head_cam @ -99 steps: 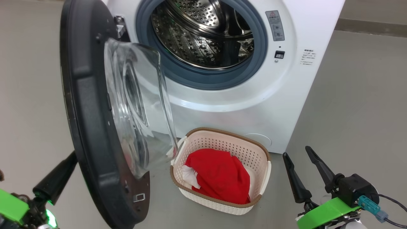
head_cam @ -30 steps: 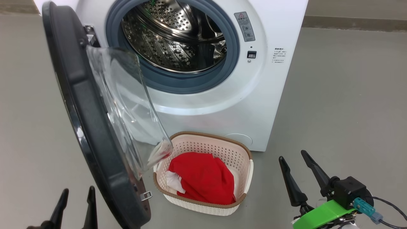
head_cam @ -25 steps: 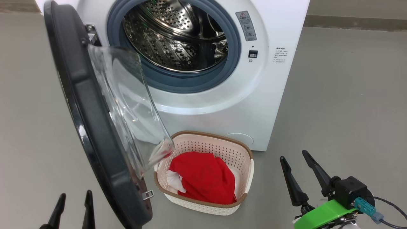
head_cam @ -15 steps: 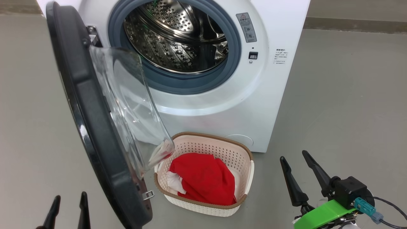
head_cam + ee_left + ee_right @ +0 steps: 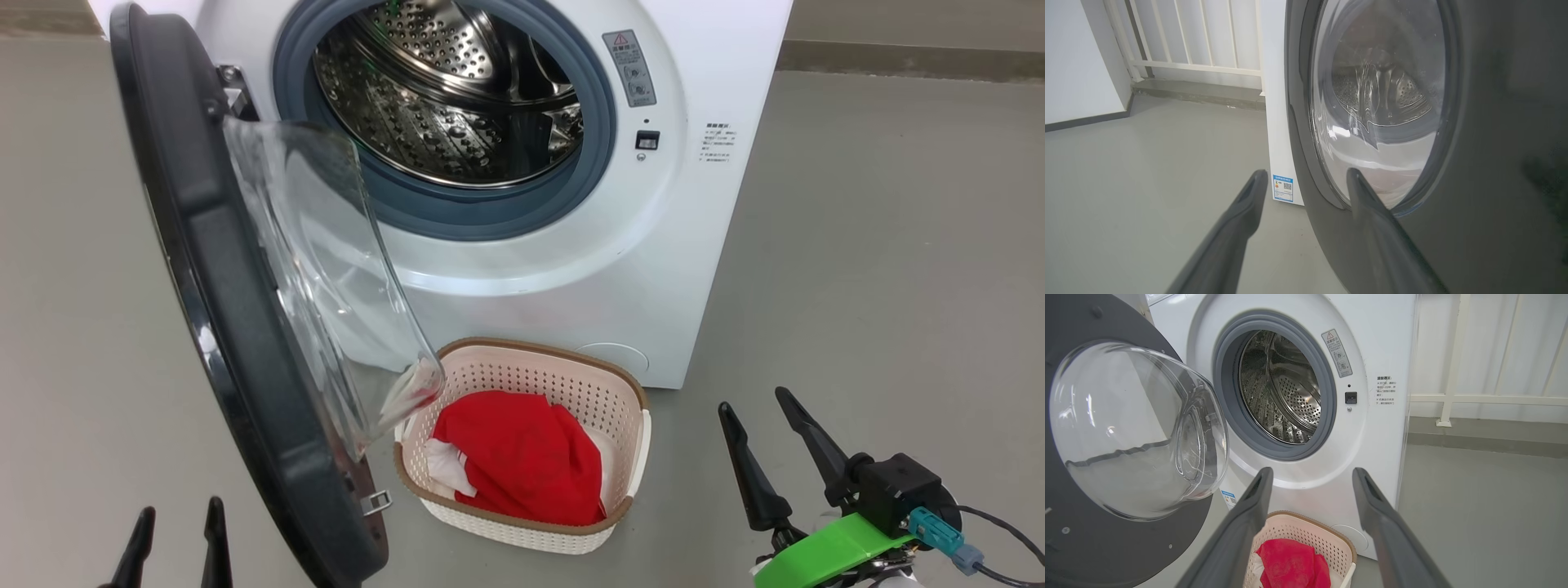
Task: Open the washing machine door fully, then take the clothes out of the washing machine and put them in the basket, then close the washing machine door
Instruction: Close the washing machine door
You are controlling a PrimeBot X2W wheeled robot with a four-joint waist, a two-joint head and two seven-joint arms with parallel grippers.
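The washing machine [image 5: 653, 269] has its door [image 5: 212, 269] swung out to the left, glass bowl facing the drum [image 5: 441, 90], where no fabric shows. The basket [image 5: 629, 392] sits on the floor below the opening and holds red clothes [image 5: 522, 457] with a white piece. My left gripper [image 5: 181, 510] is open, low on the door's outer side. In the left wrist view it [image 5: 1306, 173] is close to the door's outer face [image 5: 1494, 122]. My right gripper [image 5: 752, 399] is open and empty, right of the basket. In the right wrist view it [image 5: 1312, 471] points at the machine front above the basket [image 5: 1306, 526].
Grey floor surrounds the machine. A white railing [image 5: 1200, 65] and a low step run behind it on the left. More railing [image 5: 1453, 396] stands to its right. A small blue sticker [image 5: 1283, 188] marks the machine's front at the lower left.
My left gripper has dropped slightly lower and leftward in the head view over the last second. The door, the basket and my right gripper stay as they were, apart from slight camera wobble.
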